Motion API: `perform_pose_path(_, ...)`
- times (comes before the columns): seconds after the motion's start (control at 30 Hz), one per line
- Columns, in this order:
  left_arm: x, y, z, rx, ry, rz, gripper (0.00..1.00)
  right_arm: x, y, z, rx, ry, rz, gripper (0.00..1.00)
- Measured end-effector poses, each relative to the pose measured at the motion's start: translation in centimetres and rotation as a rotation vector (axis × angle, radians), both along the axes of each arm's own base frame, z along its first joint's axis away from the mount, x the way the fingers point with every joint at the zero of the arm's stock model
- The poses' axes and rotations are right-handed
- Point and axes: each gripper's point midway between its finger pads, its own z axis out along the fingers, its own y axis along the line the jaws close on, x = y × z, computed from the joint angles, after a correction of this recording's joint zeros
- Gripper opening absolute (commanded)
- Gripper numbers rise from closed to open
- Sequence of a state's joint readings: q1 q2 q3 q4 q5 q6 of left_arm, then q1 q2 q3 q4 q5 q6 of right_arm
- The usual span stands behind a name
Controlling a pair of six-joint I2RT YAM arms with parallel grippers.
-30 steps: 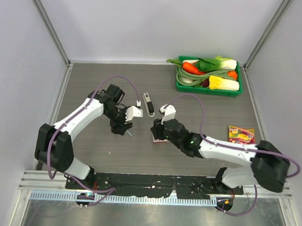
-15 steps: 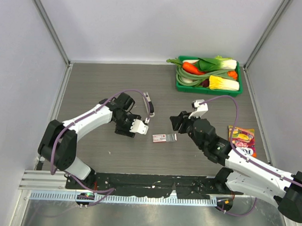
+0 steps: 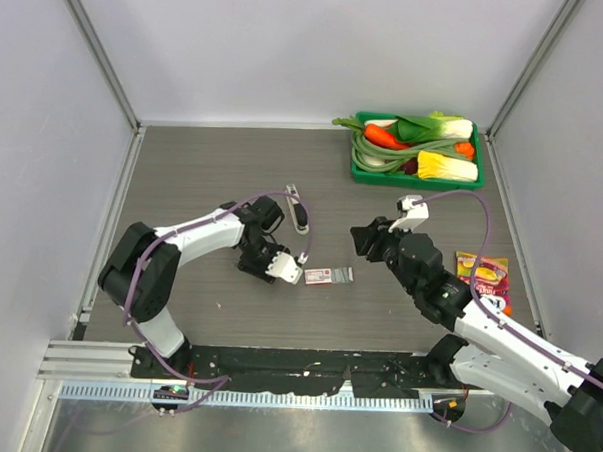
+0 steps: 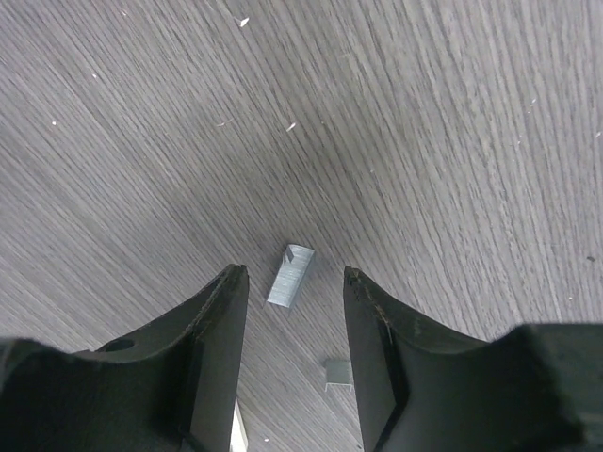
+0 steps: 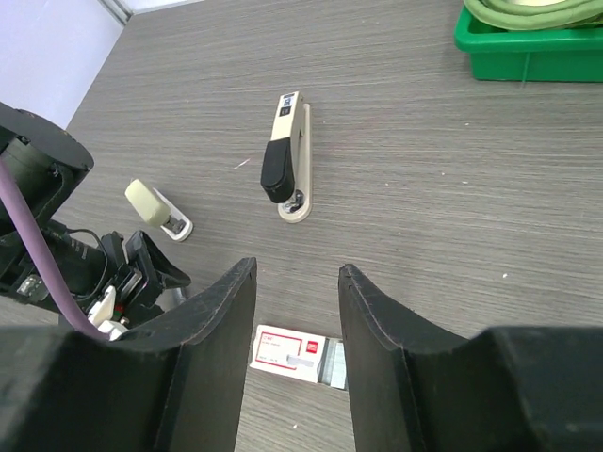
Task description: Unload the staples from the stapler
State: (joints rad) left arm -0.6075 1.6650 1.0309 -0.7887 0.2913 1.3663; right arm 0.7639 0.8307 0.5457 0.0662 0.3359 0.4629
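Silver-grey staples (image 4: 290,276), cream-and-black stapler (image 5: 285,155)

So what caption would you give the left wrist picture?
Left gripper hovers open over a short strip of staples lying on the grey wood-grain table.

Top: high overhead; wrists: close, downward; stapler (image 3: 298,214) shared top/right.
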Motion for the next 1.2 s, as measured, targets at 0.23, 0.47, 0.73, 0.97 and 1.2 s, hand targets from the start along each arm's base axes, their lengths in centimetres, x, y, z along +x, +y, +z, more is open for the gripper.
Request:
perform_pose_path(0.23,0.3,-0.1,-0.6,0.018,0.005,-0.011,0.48,0.5,-0.7,-0.4,-0.001,0.021,0.001,0.44)
perform_pose_path(0.47,0.2,-0.4,-0.9,0.022,0.009,-0.019,0.42,0.5,-0.8,-0.5,0.005,0.029,0.017,0.41)
perform_pose_path(0.73,0.4,-1.1,-0.7,0.012,0.005,-0.011,0.3,0.6,-0.8,-0.6,0.01,0.034,0.028,0.39)
perform_pose_path(0.97,0.4,-1.2,-0.7,0.011,0.007,-0.001,0.25,0.5,-0.8,-0.8,0.015,0.043,0.031,0.39)
perform_pose_path(1.2,0.3,-1.1,-0.7,0.015,0.008,0.003,0.28,0.4,-0.9,-1.3,0.011,0.056,0.028,0.38)
